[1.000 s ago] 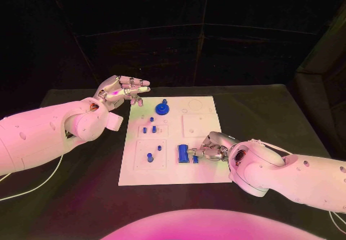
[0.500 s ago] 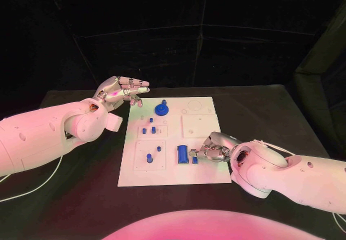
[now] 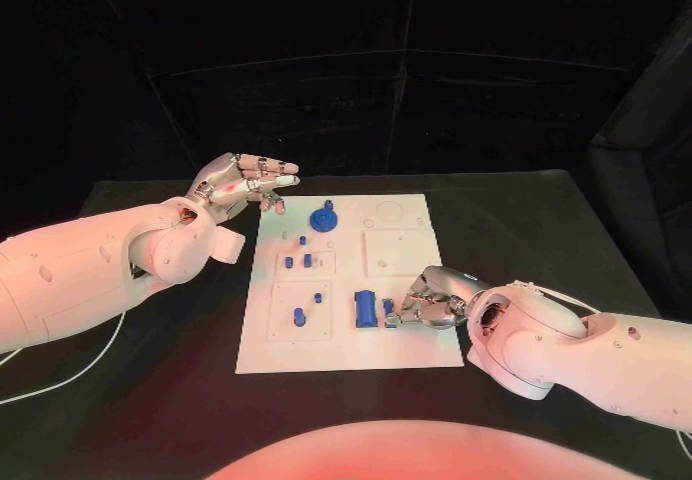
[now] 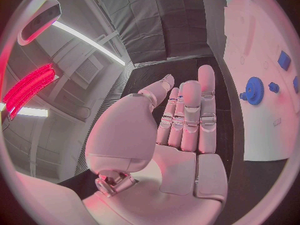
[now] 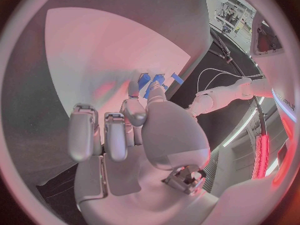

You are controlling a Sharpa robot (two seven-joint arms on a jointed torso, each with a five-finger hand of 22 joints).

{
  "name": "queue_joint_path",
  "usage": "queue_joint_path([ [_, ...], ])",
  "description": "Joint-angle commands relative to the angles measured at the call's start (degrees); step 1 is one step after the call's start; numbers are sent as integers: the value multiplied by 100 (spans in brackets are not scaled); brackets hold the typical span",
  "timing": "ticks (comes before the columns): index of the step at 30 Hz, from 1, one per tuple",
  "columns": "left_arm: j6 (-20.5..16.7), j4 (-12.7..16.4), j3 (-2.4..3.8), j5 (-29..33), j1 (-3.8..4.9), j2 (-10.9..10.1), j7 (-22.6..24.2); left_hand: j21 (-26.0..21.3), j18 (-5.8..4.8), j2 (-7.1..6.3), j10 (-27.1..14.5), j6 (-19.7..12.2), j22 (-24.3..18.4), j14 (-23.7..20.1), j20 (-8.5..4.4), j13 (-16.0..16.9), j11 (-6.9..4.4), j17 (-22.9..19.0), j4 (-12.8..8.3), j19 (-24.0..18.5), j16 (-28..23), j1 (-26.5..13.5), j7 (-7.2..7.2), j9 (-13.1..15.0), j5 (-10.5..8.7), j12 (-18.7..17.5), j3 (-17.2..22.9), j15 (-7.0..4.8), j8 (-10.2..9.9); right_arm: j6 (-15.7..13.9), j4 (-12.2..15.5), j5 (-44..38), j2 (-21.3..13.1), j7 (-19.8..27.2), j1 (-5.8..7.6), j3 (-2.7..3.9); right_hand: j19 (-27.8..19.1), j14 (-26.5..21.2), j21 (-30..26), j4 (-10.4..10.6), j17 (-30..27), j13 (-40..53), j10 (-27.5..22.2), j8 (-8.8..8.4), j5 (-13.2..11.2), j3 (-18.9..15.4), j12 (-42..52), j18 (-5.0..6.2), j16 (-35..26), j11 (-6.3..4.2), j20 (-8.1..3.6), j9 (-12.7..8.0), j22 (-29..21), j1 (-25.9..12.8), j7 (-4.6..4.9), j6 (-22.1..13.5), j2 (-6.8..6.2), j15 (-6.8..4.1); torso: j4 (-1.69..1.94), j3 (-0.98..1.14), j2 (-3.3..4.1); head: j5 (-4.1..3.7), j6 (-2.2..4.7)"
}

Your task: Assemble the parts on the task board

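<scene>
The right hand [image 3: 418,303] has crept nearer, its fingertips at a small blue part [image 3: 389,320] beside the blue block [image 3: 366,306] on the task board [image 3: 411,345]; the left hand [image 3: 238,182] stays open, empty.

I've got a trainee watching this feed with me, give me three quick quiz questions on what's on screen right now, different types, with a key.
1. True or false: the left hand is holding a blue part.
2. Which hand is at the blue block near the task board's near edge?
A. left hand
B. right hand
C. both
3. Fill in: the blue gear sits at the board's ___ end, closest to the left hand.

Key:
1. False. Its fingers are spread and empty, raised beside the board's far left corner.
2. B. Its fingertips are at a small blue part right beside the block; whether it pinches it is unclear.
3. far
</scene>
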Motion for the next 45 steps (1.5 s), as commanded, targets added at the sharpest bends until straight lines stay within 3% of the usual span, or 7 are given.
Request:
queue_joint_path([
  [1, 66, 2, 4, 21, 7, 6, 16, -20, 76, 39, -37, -15, -6, -45, 1, -4, 10, -5, -1, -28, -7, -2, 40, -9, 9, 27, -23, 1, -11, 139, 21, -37, -15, 160, 7, 1, 159, 510, -26, -27, 1094, 4, 20, 2, -18, -2, 11, -76, 1, 33, -24, 8, 18, 50, 6, -34, 14, -35, 5, 1, 4, -1, -5],
  [15, 62, 13, 4, 21, 7, -4, 13, -20, 76, 39, -37, -15, -6, -45, 1, -4, 10, -5, -1, -28, -7, -2, 40, -9, 9, 27, -23, 1, -11, 238, -138, -10, 42, 100, 7, 1, 157, 510, -28, -112, 1092, 8, 15, -8, -5, 44, 5, -76, -1, 33, -21, 30, 19, 199, 6, -37, 111, -35, 1, 0, 6, 14, -34],
  [24, 52, 24, 4, 21, 7, -12, 6, -20, 76, 39, -37, -15, -6, -45, 1, -4, 10, -5, -1, -28, -7, -2, 40, -9, 9, 27, -23, 1, -11, 193, -405, 41, 206, 138, 8, 1, 154, 510, -32, -225, 1092, 18, 13, -22, -62, 65, 6, -75, -2, 30, -23, 53, 16, 352, 3, -42, 159, -37, 28, 3, 12, 20, -42],
  [31, 49, 25, 4, 21, 7, -18, 3, -20, 76, 39, -37, -15, -6, -45, 1, -4, 10, -5, -1, -28, -7, -2, 40, -9, 9, 27, -23, 1, -11, -158, -366, 217, 200, 477, 8, 1, 145, 506, -48, -147, 1074, 24, 9, -37, -112, -55, 4, -71, -13, 50, -16, 65, -6, 189, 27, -52, 117, -23, 11, 11, 13, 18, -52],
  [36, 46, 23, 4, 21, 7, -15, 8, -29, 77, 47, -42, -17, -13, -53, 1, -4, 10, -19, -5, -28, -12, 10, 40, -9, 9, 30, -29, 2, -11, -613, -309, 859, 29, 1405, 11, 3, 63, 470, -196, -154, 916, -60, -87, -190, -14, -144, -120, -27, -107, 116, 11, 28, -220, 185, 109, -282, 59, 24, 15, 7, -3, 6, -36],
  [40, 32, 21, 3, 21, 7, -13, 13, -31, 76, 46, -42, -17, -14, -53, 2, -3, 12, -20, -3, -28, -12, 7, 41, -8, 9, 31, -33, 2, -11, -814, -389, 1739, -103, 2302, 51, 12, -56, 408, -420, -250, 660, -289, -256, -309, 20, -143, -415, 37, -266, 179, 56, 0, -534, 328, 185, -441, 70, 76, 28, -6, -10, -32, 23],
  [45, 6, -2, 3, 280, 7, 13, 31, -98, 69, 35, -62, -30, -51, -193, 16, -5, 22, -174, 28, -99, -144, -41, 42, -10, 5, 32, -87, 18, -17, -747, -838, 3541, -106, 3609, 277, 20, -729, -16, -1771, -630, -838, -2015, -1246, -611, -79, -11, -2530, 348, -1400, 330, 190, -148, -2231, 897, 362, -768, 228, 214, 18, -19, -59, -41, 84],
])
